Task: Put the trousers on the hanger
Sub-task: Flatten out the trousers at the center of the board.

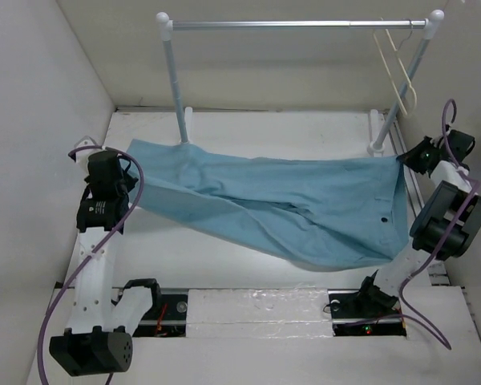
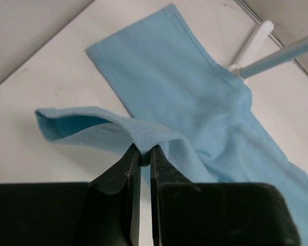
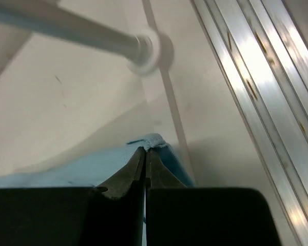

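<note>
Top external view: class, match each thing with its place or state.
1. light sky-blue cloth trousers
2. thin pale beige triangular hanger
3. white-posted metal clothes rail
4. black left gripper

A. hangs from the rail's right end
B. jaws shut on blue cloth
C. spread wide, pinched at both ends
D. stands at the table's far side

Pairs: 1-C, 2-A, 3-D, 4-B.
</note>
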### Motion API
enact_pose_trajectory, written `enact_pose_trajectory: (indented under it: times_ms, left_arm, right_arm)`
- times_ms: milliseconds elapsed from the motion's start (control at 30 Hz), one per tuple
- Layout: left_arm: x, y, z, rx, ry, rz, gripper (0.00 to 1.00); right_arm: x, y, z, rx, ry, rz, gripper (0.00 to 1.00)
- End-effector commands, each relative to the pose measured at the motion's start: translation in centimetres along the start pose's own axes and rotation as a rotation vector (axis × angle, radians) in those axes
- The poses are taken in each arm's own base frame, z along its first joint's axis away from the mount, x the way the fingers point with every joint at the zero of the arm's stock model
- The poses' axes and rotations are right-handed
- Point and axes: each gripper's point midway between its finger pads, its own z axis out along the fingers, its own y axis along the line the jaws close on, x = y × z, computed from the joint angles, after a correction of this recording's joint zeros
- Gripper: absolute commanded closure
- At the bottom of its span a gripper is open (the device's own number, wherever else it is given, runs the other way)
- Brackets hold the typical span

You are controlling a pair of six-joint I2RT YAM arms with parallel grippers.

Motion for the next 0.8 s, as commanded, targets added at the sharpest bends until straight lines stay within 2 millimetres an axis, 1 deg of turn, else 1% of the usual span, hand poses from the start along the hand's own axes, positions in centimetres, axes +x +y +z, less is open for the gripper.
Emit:
enact_pose_trajectory:
  times_ms: [0,33,67,100,133,167,200,233,267,300,333,367,400,433,467,500,533,567,600,633,667,700,733,767]
  left_arm:
    - [-4.3,0.2,-1.0,-0.050,-0.122,-0.018,1.00]
    - [-4.7,0.5,-1.1,-0.064,-0.135,-0.018,1.00]
    - [-5.0,0.6,-1.4,-0.071,-0.144,-0.020,1.00]
    - [-5.3,0.7,-1.6,-0.078,-0.153,-0.021,1.00]
    - [-5.6,1.0,-1.9,-0.090,-0.166,-0.019,1.00]
    - [-5.9,1.3,-2.1,-0.103,-0.176,-0.015,1.00]
    - [-6.2,1.6,-2.4,-0.116,-0.192,-0.018,1.00]
    - [-6.4,1.6,-2.7,-0.114,-0.197,-0.019,1.00]
    - [-6.7,1.5,-3.0,-0.106,-0.204,-0.023,1.00]
    - [-6.8,1.4,-3.3,-0.095,-0.210,-0.026,1.00]
    - [-6.9,1.2,-3.8,-0.076,-0.215,-0.032,1.00]
    - [-7.0,1.1,-4.1,-0.064,-0.216,-0.037,1.00]
    - [-7.0,0.9,-4.3,-0.050,-0.213,-0.036,1.00]
    - [-7.0,1.0,-4.8,-0.047,-0.216,-0.038,1.00]
    - [-6.8,1.2,-4.9,-0.051,-0.209,-0.034,1.00]
    - [-6.8,1.2,-5.2,-0.044,-0.208,-0.035,1.00]
    - [-6.6,1.2,-5.3,-0.042,-0.204,-0.035,1.00]
    - [-6.6,1.2,-5.3,-0.037,-0.199,-0.036,1.00]
    - [-6.3,0.6,-5.4,-0.009,-0.190,-0.038,1.00]
    - [-6.3,0.3,-5.4,0.008,-0.191,-0.042,1.00]
    - [-6.6,-0.2,-5.5,0.033,-0.196,-0.051,1.00]
    - [-6.5,-1.0,-5.5,0.074,-0.183,-0.057,1.00]
    - [-6.6,-1.6,-5.7,0.100,-0.182,-0.075,1.00]
    - [-7.0,-2.2,-6.0,0.131,-0.189,-0.086,1.00]
  right_arm:
    - [-6.5,4.4,2.0,-0.159,-0.182,0.017,1.00]
    - [-6.5,4.2,3.2,-0.174,-0.177,0.079,1.00]
    - [-6.7,5.0,3.8,-0.197,-0.182,0.089,1.00]
    - [-7.9,6.2,4.3,-0.228,-0.212,0.080,1.00]
    - [-8.3,6.2,4.7,-0.236,-0.214,0.114,1.00]
    - [-7.7,6.3,6.1,-0.243,-0.193,0.128,0.98]
    - [-9.1,6.9,6.2,-0.267,-0.231,0.114,0.95]
    - [-9.2,7.5,6.5,-0.282,-0.235,0.120,0.90]
    - [-9.4,7.8,6.9,-0.281,-0.244,0.116,0.68]
    - [-9.9,7.9,6.8,-0.283,-0.261,0.103,0.57]
    - [-10.1,8.6,6.6,-0.288,-0.266,0.063,0.47]
    - [-10.1,8.5,6.4,-0.279,-0.260,0.047,0.40]
    - [-9.0,8.3,5.5,-0.235,-0.203,0.052,0.39]
    - [-8.8,8.0,4.7,-0.199,-0.192,-0.015,0.39]
    - [-7.2,6.7,4.1,-0.126,-0.143,-0.010,0.39]
    - [-7.0,7.3,1.4,-0.102,-0.149,-0.031,0.39]
    - [-6.3,6.5,0.1,-0.064,-0.148,-0.051,0.38]
    - [-3.3,3.3,-0.8,0.051,-0.108,-0.014,0.40]
    - [-2.1,2.3,-2.3,0.094,-0.103,-0.001,0.43]
    - [-2.6,2.9,-5.7,0.106,-0.174,-0.010,0.45]
    - [0.6,0.6,-6.6,0.177,-0.138,0.025,0.51]
    - [1.8,-1.2,-8.3,0.248,-0.137,0.048,0.54]
    - [1.3,-1.1,-11.1,0.285,-0.203,0.035,0.55]
    - [2.2,-2.6,-12.4,0.385,-0.211,0.042,0.76]
